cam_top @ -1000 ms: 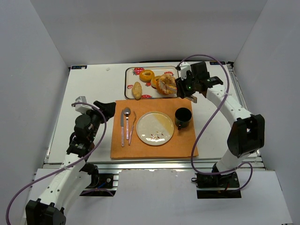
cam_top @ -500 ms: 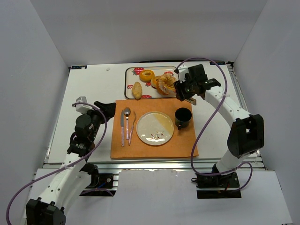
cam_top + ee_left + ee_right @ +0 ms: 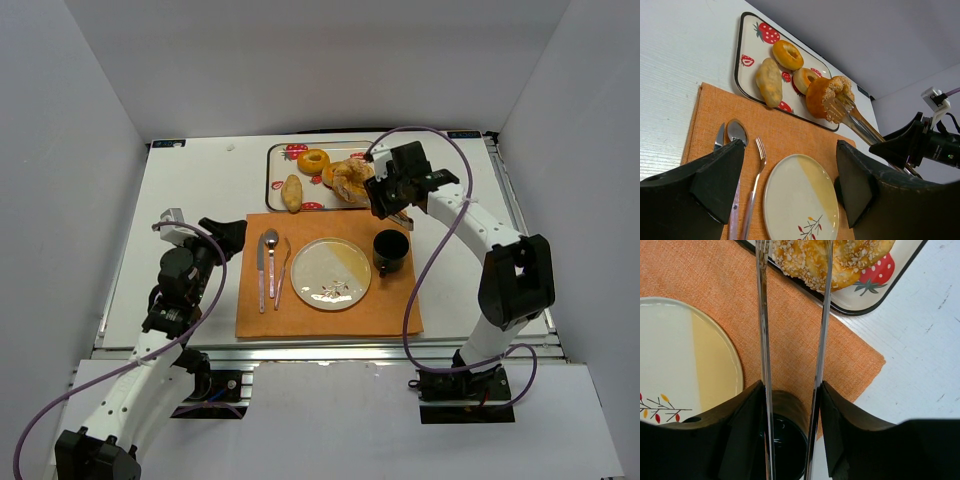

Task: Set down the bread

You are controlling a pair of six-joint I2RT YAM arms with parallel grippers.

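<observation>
Left end effector [image 3: 224, 233] hangs wide open and empty over the near left of the counter [image 3: 190, 190]. Farther right, the bread [image 3: 826, 98] lies at the right end of the strawberry tray [image 3: 748, 47], with open metal tongs over it; the right end effector [image 3: 790, 405] is clamped around those tongs.

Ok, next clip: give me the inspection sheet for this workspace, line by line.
Surface: white table with an orange placemat in the middle.
Job's things: bread lying on the strawberry tray, open metal tongs over it.
Clutter: two donuts and a roll on the tray; on the placemat, cutlery, an empty plate and a black cup.
Grippers: right claw shut on the tongs; left claw open and empty.
Cables: purple cable looping along each arm.
Surroundings: plain white walls; nothing else seen.
</observation>
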